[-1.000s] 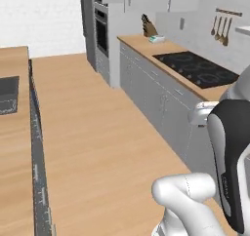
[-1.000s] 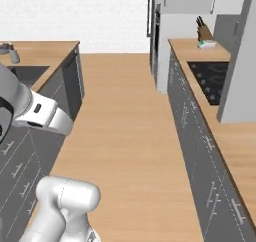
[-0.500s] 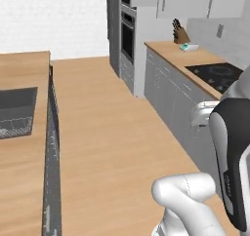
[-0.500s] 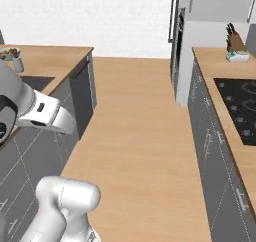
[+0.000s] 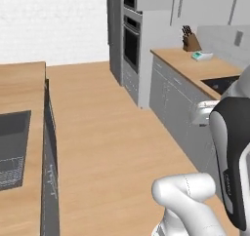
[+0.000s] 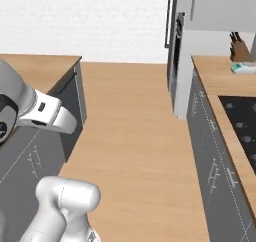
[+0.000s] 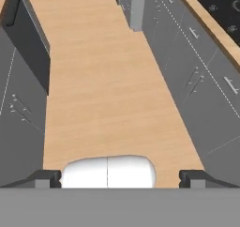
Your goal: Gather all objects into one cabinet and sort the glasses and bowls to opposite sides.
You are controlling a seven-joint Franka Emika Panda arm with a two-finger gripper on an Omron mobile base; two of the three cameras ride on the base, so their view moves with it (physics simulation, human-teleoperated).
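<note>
Pale wooden plank floor [image 7: 108, 90] ran straight ahead of the claw [image 7: 119, 177] and below it, the widest thing in sight, down a galley aisle.

Long run of grey cabinet fronts with slim bar handles [image 7: 197, 80] stood to the claw's right, topped by a light wood tabletop [image 5: 195, 69]. A black glass cooktop [image 6: 242, 123] was set into that tabletop, right of and ahead of the claw.

Grey island cabinet block [image 7: 18, 99] stood to the claw's left, also with a wood top; a dark square sink basin [image 5: 12, 147] was sunk into it.

Tall grey oven tower with black built-in oven doors [image 5: 131, 40] rose far ahead on the right, past the end of the cabinet run.

Wooden knife block with dark handles [image 5: 190, 41] sat on the far end of the right tabletop, a small teal-and-white flat object [image 5: 201, 56] just beside it.

Claw's fingertips [image 7: 44, 177] stood spread at full width, nothing between them, nothing held.

Bowls and cups: could not tell where they were from these views.
</note>
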